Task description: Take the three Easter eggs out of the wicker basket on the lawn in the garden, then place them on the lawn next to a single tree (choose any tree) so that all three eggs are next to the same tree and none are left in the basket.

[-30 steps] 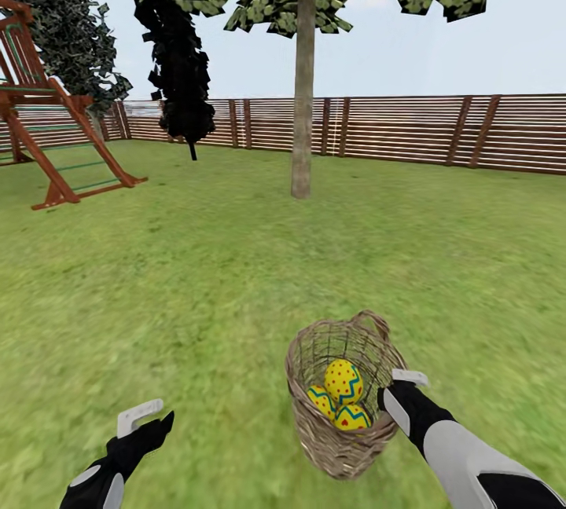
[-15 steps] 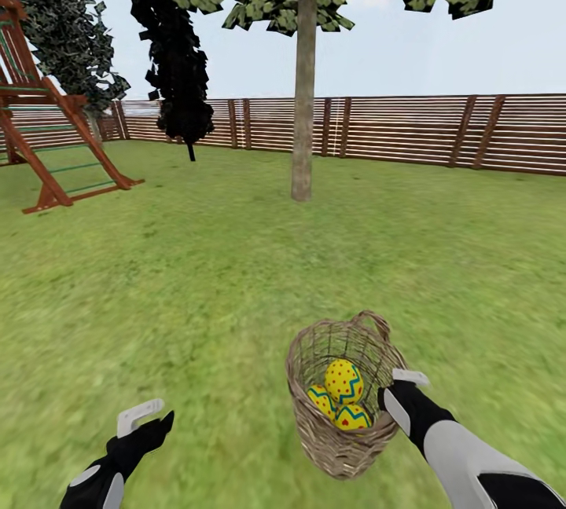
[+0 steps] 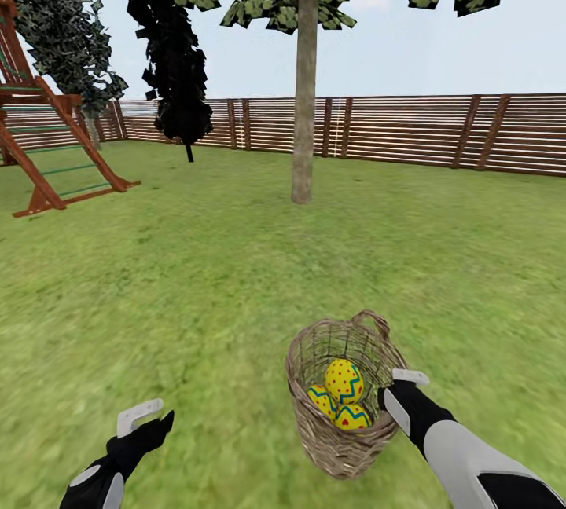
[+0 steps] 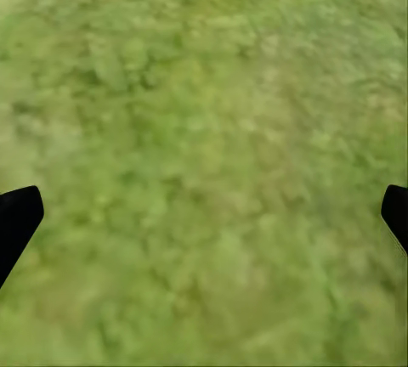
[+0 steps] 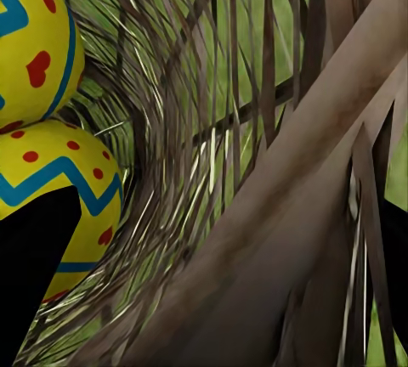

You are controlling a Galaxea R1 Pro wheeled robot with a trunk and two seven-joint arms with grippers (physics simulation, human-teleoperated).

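Note:
The wicker basket (image 3: pixel 339 440) is at the lower middle of the head view, tipped so its mouth faces me. Three yellow Easter eggs (image 3: pixel 343 380) with blue zigzags and red marks lie in it. My right gripper (image 3: pixel 395 393) is shut on the basket's right rim. The right wrist view shows one black finger (image 5: pixel 30 273) inside, beside two eggs (image 5: pixel 51 176), with the woven rim (image 5: pixel 280 214) between the fingers. My left gripper (image 3: pixel 146 419) is open and empty over the lawn (image 3: pixel 196 273), its fingertips (image 4: pixel 17 214) spread wide. The tree (image 3: pixel 304 100) stands straight ahead, far beyond the basket.
A brown slat fence (image 3: pixel 409 128) closes the back of the garden. A wooden play frame (image 3: pixel 47 155) stands at the far left. A near-black conifer (image 3: pixel 177 85) rises left of the tree. Open grass stretches between me and the trunk.
The whole picture has drifted a little, with the play frame sliding left, so the camera moved. Both grippers and the basket hold the same places in the view.

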